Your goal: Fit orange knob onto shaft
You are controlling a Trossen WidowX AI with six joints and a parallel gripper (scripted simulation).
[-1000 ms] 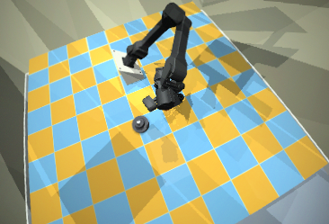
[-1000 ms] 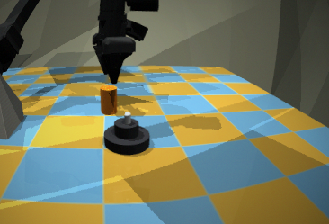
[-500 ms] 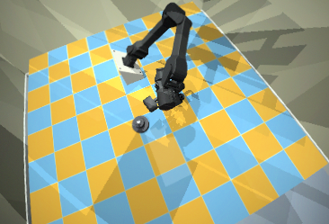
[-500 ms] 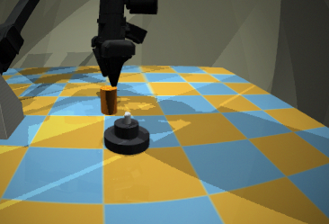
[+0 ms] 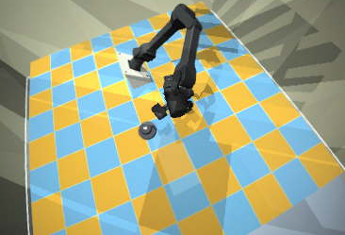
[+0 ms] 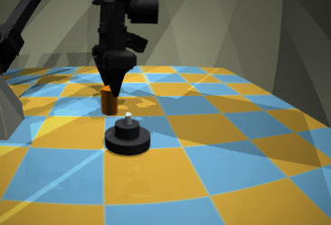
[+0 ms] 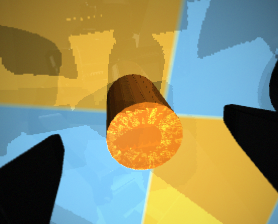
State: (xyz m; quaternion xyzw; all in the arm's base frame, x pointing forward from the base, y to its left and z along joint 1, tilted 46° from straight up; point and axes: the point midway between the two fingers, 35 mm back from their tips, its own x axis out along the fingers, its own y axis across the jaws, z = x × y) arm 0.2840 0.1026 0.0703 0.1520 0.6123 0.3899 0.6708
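The orange knob (image 6: 108,101) (image 7: 144,135) stands upright on the checkered floor, its flat top facing the wrist camera; its hole is hidden underneath. My gripper (image 6: 112,90) (image 7: 144,126) (image 5: 173,109) is open and points straight down just above the knob, one finger on each side, touching nothing. The round black pedestal (image 6: 127,139) (image 5: 147,132) stands a short way in front of the knob in the exterior view. The silver shaft (image 6: 128,117) (image 5: 148,126) sticks up from its middle, bare. In the top view the gripper hides the knob.
The arm's grey base plate (image 5: 138,72) (image 6: 8,115) sits behind and to the left of the knob. The arm's links arch over the back of the floor. The checkered floor ends at a white edge (image 5: 27,146) on the left.
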